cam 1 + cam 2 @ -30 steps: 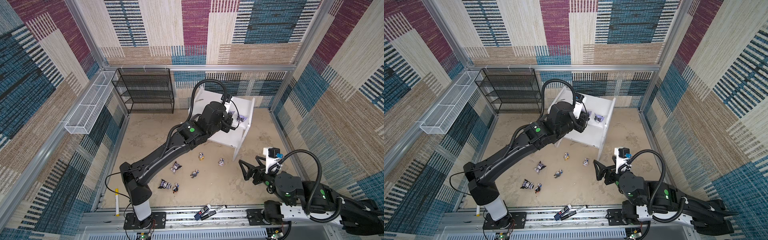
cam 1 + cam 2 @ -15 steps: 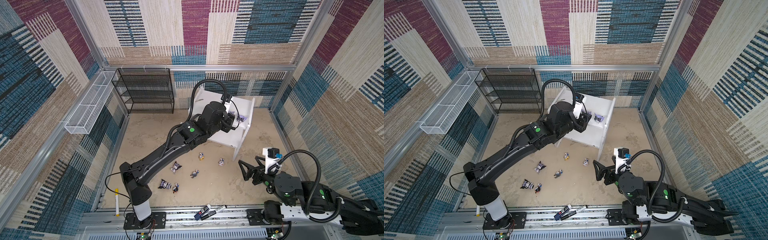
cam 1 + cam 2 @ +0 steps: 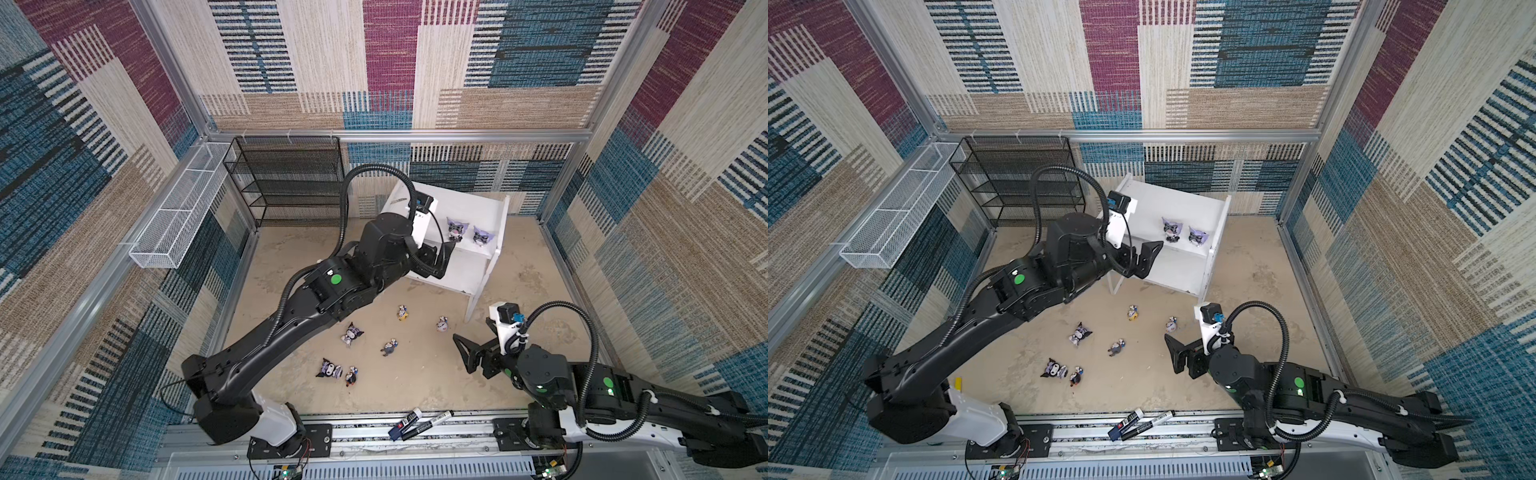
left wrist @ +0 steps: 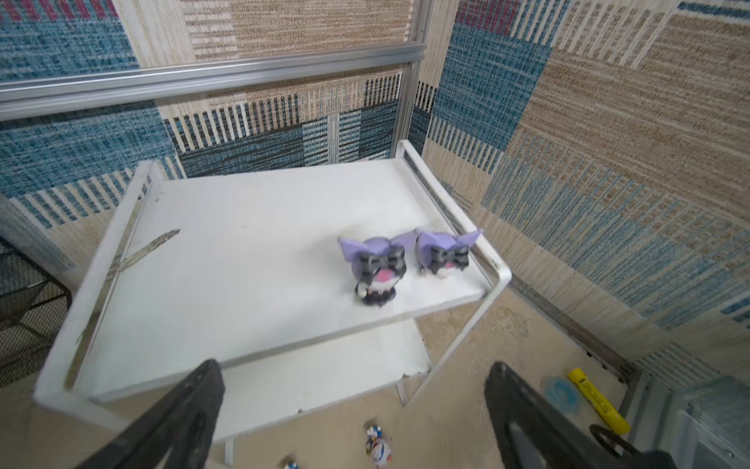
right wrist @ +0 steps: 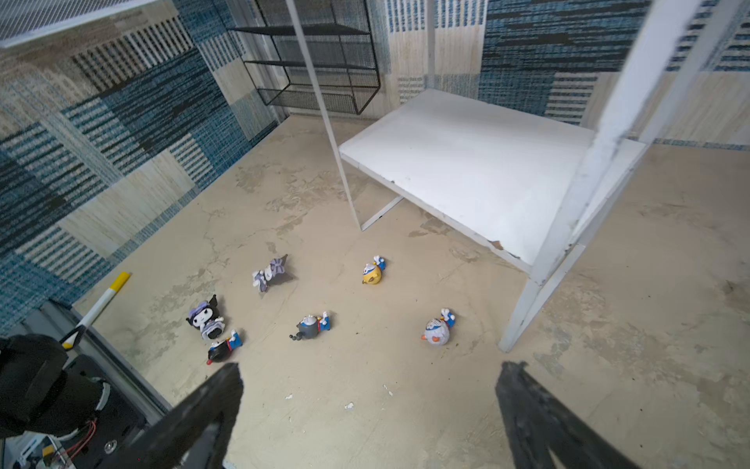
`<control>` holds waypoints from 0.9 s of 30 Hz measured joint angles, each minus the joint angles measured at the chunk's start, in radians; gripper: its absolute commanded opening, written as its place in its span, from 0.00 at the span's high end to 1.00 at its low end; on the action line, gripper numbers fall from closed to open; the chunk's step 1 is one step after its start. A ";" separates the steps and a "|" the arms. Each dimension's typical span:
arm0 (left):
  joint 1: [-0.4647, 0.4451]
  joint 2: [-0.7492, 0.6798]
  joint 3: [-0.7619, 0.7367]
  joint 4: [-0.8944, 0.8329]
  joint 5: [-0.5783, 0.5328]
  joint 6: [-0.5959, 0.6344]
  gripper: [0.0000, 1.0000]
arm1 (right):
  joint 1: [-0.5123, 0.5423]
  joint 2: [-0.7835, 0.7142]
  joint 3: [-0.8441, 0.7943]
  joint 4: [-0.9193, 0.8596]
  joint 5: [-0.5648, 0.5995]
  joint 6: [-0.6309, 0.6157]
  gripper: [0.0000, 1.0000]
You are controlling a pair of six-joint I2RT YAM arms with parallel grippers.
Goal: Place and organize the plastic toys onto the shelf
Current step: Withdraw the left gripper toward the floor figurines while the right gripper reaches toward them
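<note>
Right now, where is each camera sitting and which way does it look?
Both top views: high overhead, looking down on left arm, right arm, white shelf.
Left wrist: on its arm, facing two lilac toys atop the shelf; open left gripper shows.
Right wrist: on its arm, facing six floor toys; open right gripper shows.
Shared: all show the shelf.

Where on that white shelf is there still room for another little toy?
On the shelf, the top board is bare except its right end in both top views, where two lilac toys stand close together. The lower board looks bare too. Six toys crowd the floor in front.
</note>
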 measured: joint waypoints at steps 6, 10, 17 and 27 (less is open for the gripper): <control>0.000 -0.369 -0.393 -0.060 -0.063 -0.070 0.01 | 0.000 0.183 -0.041 0.171 -0.148 -0.126 0.01; 0.000 -0.597 -0.608 -0.151 -0.125 -0.158 0.01 | -0.009 0.376 -0.037 0.295 -0.257 -0.178 0.00; 0.000 -0.886 -0.833 -0.335 -0.204 -0.312 0.01 | -0.178 0.688 0.018 0.473 -0.533 -0.098 0.03; 0.000 -0.903 -0.859 -0.472 -0.278 -0.425 0.01 | -0.252 1.129 0.287 0.594 -0.864 0.019 0.12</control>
